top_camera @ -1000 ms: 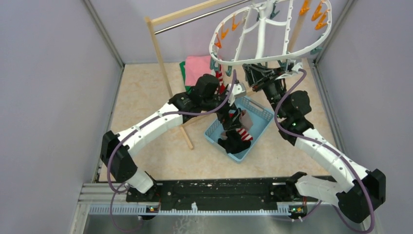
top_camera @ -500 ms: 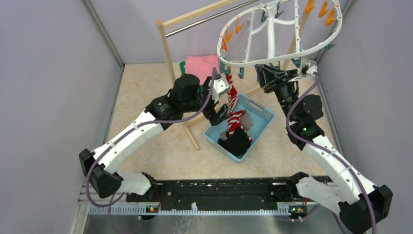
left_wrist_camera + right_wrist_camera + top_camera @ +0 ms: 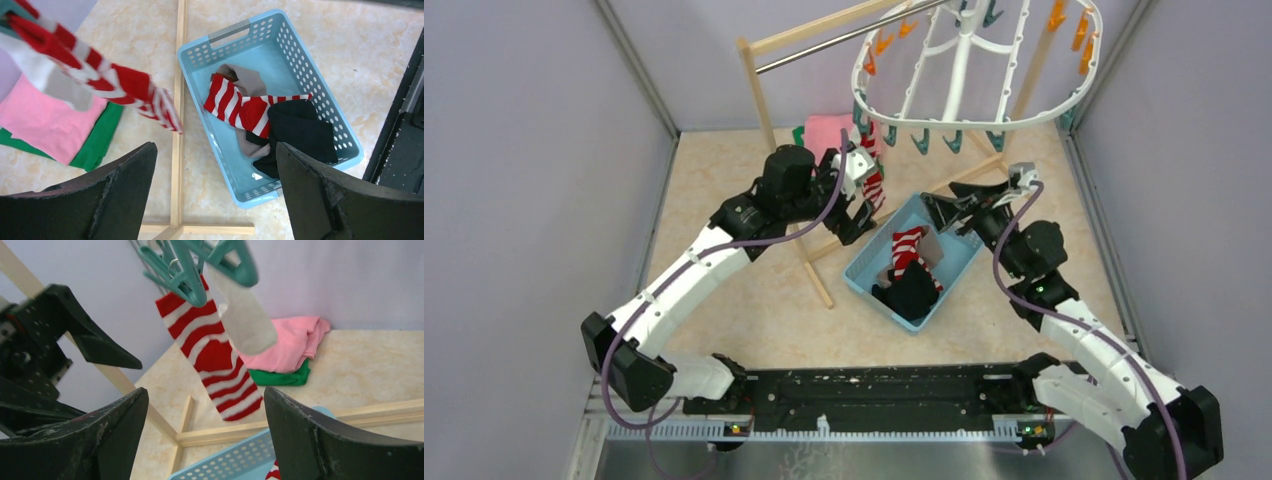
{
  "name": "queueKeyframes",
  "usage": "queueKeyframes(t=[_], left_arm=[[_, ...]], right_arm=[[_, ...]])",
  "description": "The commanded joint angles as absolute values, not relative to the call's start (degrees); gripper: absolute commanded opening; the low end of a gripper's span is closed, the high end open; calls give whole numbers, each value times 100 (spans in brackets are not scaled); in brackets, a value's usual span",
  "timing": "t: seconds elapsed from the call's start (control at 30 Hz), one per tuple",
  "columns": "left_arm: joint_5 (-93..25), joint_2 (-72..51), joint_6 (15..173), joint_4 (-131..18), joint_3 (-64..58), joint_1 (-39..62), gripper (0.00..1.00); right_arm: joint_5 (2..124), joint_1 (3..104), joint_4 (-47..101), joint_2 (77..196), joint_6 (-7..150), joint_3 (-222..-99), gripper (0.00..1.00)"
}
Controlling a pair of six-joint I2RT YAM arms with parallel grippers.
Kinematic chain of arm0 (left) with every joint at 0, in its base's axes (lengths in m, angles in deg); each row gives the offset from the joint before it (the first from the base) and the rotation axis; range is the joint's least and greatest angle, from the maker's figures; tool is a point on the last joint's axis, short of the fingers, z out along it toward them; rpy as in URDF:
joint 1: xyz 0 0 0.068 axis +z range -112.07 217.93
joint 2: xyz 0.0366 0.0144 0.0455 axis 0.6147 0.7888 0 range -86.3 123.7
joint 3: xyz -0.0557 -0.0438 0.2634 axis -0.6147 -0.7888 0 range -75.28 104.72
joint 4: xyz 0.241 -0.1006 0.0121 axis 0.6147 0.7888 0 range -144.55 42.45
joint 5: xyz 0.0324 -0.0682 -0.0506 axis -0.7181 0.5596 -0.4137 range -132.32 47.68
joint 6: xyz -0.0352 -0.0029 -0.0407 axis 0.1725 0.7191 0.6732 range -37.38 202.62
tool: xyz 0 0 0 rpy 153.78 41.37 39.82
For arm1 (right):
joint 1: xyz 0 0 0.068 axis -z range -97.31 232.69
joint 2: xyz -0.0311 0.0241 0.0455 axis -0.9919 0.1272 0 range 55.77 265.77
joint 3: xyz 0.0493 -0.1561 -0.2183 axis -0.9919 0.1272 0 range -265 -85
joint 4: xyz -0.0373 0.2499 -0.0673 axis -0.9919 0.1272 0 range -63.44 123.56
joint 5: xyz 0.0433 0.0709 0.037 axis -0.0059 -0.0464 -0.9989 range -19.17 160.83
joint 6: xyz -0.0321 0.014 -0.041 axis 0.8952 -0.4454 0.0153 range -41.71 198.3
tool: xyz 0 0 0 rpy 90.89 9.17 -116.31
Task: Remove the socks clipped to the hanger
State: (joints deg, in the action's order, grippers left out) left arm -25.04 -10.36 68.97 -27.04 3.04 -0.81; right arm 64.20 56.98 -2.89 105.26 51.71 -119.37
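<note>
The white oval hanger (image 3: 969, 118) hangs from the rack at the top of the overhead view. A red-and-white striped sock (image 3: 210, 355) and a white sock (image 3: 245, 315) still dangle from its teal clips (image 3: 180, 270). More socks lie in the blue basket (image 3: 876, 300): a striped one (image 3: 240, 102), a black one (image 3: 297, 130) and a grey one (image 3: 247, 80). My left gripper (image 3: 867, 212) is open just below and beside the hanging striped sock (image 3: 873, 185), holding nothing. My right gripper (image 3: 949, 203) is open over the basket's far corner, pointing at the hanging socks, and is empty.
The wooden rack's post (image 3: 759, 90) and floor bars (image 3: 176, 150) stand left of the basket, with the metal bar (image 3: 824, 45) above. Folded pink (image 3: 290, 345) and green (image 3: 280, 376) cloths lie at the back. Grey walls close in both sides.
My right gripper has opened and dropped from the hanger's rim to well above the basket. The left arm has drawn back left from over the basket. The hanger has swung.
</note>
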Motion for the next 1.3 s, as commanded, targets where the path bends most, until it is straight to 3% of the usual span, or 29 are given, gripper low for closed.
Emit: queueKeyframes(t=[0.0, 0.2, 0.4, 0.67, 0.77, 0.93, 0.97, 1.27], left_arm=[[-2323, -1418, 6742, -2623, 237, -57, 93], [-2264, -1554, 6574, -2137, 290, 42, 80], [-2173, -1717, 6600, -1891, 426, 299, 72], [-2174, -1834, 6676, -1588, 634, 329, 67], [-2192, -1864, 6736, -1584, 677, 330, 66], [-2289, -1889, 6732, -1583, 717, 337, 65], [-2338, -1903, 6705, -1579, 697, 337, 64], [-2652, -1894, 6668, -1918, 523, 399, 59]], right_arm=[[5949, 5463, -909, 10734, 5612, -11716, 85], [6662, 4550, -1910, 12097, 6406, -11924, 84], [8201, 4011, -3755, 13982, 7122, -12340, 84], [9334, 3842, -4425, 15943, 7996, -14162, 78], [9676, 3789, -4442, 16502, 8273, -14849, 66], [9189, 3779, -4421, 16642, 8064, -15136, 7], [9138, 3780, -4462, 16567, 7987, -15031, 0], [8902, 3783, -4813, 15391, 7205, -13471, 0]])
